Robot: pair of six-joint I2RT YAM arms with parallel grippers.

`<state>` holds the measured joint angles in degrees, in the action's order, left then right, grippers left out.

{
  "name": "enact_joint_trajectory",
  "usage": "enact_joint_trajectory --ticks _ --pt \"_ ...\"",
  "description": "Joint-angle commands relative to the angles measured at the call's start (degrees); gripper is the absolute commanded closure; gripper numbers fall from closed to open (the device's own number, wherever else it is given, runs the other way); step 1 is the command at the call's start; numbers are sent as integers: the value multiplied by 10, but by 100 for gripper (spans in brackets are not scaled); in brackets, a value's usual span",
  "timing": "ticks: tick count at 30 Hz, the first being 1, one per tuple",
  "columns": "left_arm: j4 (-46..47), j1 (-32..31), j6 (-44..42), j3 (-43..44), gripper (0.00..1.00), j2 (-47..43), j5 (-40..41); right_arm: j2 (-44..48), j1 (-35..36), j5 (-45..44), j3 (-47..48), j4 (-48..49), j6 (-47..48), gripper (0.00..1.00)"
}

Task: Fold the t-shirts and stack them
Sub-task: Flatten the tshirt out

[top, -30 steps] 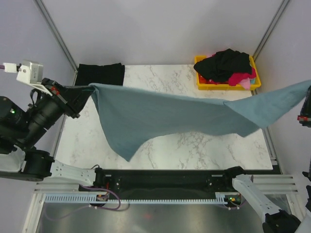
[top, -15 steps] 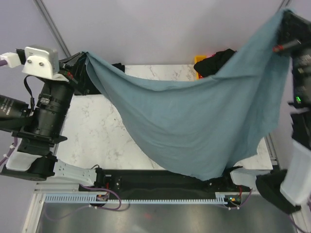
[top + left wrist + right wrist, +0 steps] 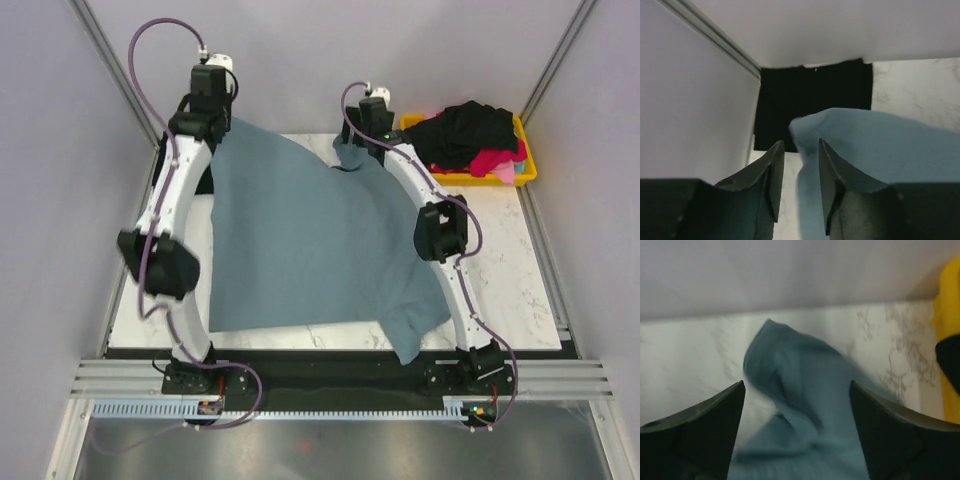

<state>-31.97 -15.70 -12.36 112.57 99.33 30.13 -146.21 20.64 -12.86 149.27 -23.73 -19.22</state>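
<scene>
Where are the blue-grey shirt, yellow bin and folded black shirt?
Blue-grey cotton t-shirt [image 3: 300, 240]: top view, its middle.
Yellow plastic bin [image 3: 480, 180]: top view, near wall.
Folded black shirt [image 3: 810, 95]: left wrist view, its middle.

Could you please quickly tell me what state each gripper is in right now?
Left gripper: slightly open, holding nothing; the blue-grey t-shirt corner lies just ahead.
Right gripper: wide open, holding nothing, above the same shirt.

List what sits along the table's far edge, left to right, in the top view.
left arm → blue-grey t-shirt → right arm → yellow bin, heaped with black and pink-red shirts. The dark cloth under the left arm is left out because it is mostly hidden.
</scene>
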Motion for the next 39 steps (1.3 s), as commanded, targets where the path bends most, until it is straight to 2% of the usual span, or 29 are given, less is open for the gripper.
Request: enact_joint_trajectory --ticks 1,2,6,11,13,16,18,20,22,23,24,26,28,31,33,35,39 --pt "-225 116 211 205 24 205 -165 -6 -2 -49 0 51 -14 2" --pt "-264 125 225 238 1 226 -189 -2 -1 -54 -18 47 -13 2" --pt "-253 132 255 222 0 218 -171 57 -1 -72 -110 82 -3 2" --pt "-249 132 261 161 0 134 -142 149 -1 -74 -210 118 12 2" --pt "-247 124 273 94 1 96 -141 186 -1 -67 -234 119 9 2" --pt "-239 97 299 -29 3 18 -128 252 -2 -72 -317 119 -4 2" --pt "-227 89 324 -131 5 -35 -149 290 -2 -84 -409 122 -27 2" --pt "-205 85 351 -227 6 -67 -198 340 -5 -70 -500 124 -50 2" --pt "-168 83 372 -286 8 -101 -238 380 -5 -52 -586 123 -60 2" --pt "-147 80 387 -344 10 -110 -285 391 -4 -43 -613 125 -65 2" --pt "-127 75 396 -370 12 -124 -298 399 -5 -24 -636 126 -71 4" --pt "-81 43 413 -427 13 -121 -335 420 -5 -20 -698 129 -78 4" --pt "-74 -5 428 -443 13 -98 -322 435 -5 -4 -734 138 -82 4" --pt "-69 -43 451 -477 12 -77 -303 456 -5 13 -786 141 -81 5" --pt "-45 -43 466 -520 13 -77 -309 466 -5 16 -814 141 -80 5" --pt "-44 -38 476 -546 14 -76 -276 480 -5 23 -836 141 -78 4" --pt "-49 35 475 -574 14 -63 -278 496 -6 23 -855 142 -81 4"
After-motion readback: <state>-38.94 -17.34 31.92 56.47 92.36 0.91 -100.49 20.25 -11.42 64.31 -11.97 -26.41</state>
